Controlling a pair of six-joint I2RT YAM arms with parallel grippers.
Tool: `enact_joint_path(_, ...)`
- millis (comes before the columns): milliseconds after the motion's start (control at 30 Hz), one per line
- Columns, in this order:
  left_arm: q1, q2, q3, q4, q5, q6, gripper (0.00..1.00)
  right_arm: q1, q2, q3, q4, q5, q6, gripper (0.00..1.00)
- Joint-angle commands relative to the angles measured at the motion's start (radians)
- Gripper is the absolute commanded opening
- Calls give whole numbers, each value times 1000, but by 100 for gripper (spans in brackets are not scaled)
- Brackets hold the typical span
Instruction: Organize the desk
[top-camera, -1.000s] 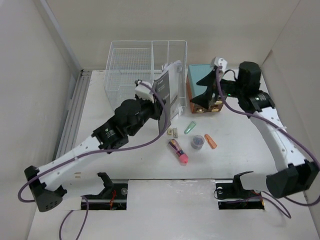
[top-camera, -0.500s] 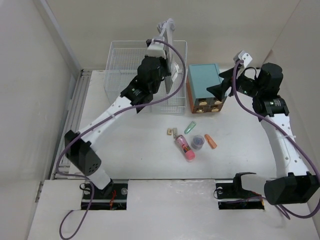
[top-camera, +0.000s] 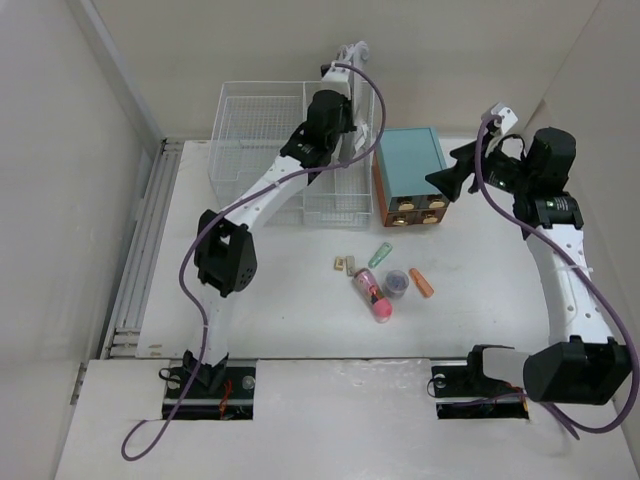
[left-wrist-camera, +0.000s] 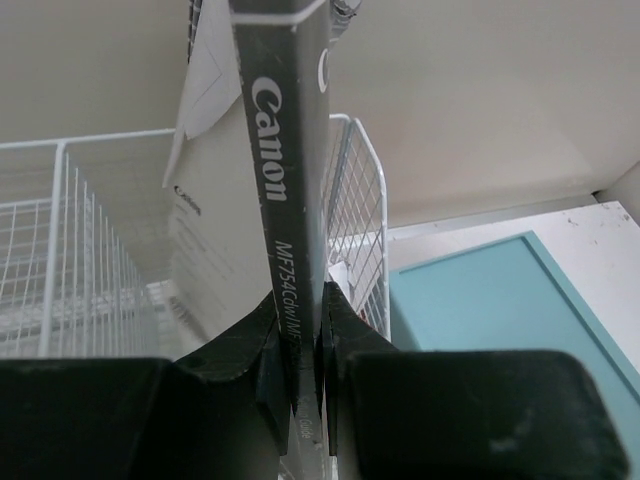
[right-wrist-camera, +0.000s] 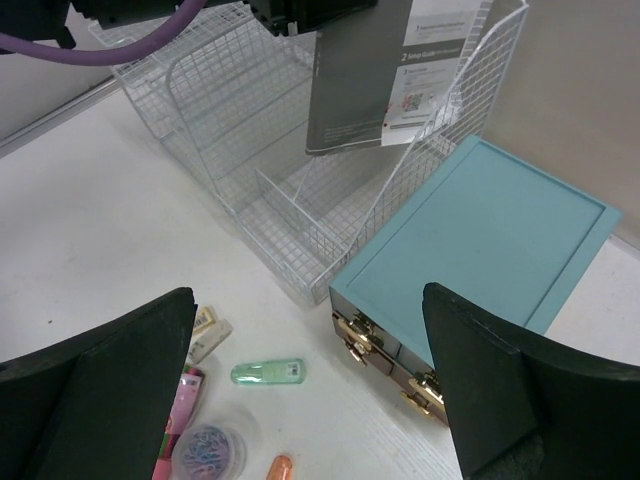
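One booklet (left-wrist-camera: 280, 150) pinched by left gripper (left-wrist-camera: 297, 345) above wire basket (top-camera: 258, 130); right gripper (right-wrist-camera: 308, 300) spread empty; tilt could snag the rim.

Top view looks down on the desk (top-camera: 280, 310) from behind; closer wrist views share the basket (top-camera: 255, 130) and teal box (top-camera: 410, 160).

The left gripper (left-wrist-camera: 298, 335) pinches the dark grey spine of a thin Canon booklet (left-wrist-camera: 285, 150), one black finger (left-wrist-camera: 238, 348) pressed against each side of it low in the frame. The booklet stands upright and runs to the top edge, its white cover showing on the left. Behind it is a white wire basket (left-wrist-camera: 60, 250), with mesh walls visible on both sides. Lower right lies the flat top of a teal box (left-wrist-camera: 490, 300), and past it a strip of white worktop (left-wrist-camera: 605, 222) against the beige wall (left-wrist-camera: 480, 90).
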Motion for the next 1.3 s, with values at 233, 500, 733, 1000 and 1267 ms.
enact_joint_path(233,-21,-16,35,284,32,42,0,-37,30,-8,48,-44,13,100)
enact_joint_path(500,-205,-131,-12,392,-124,278,0,-37,50,-8,48,-62,13,100)
enact_joint_path(733,-249,-145,8,393,-178,308,0,-46,50,-8,48,-83,13,100)
enact_joint_path(1000,-211,-145,-96,402,-216,254,0,-88,68,-8,39,-126,13,100)
enact_joint_path(1267,-225,-278,-182,448,-204,277,0,-88,79,-8,39,-136,13,100)
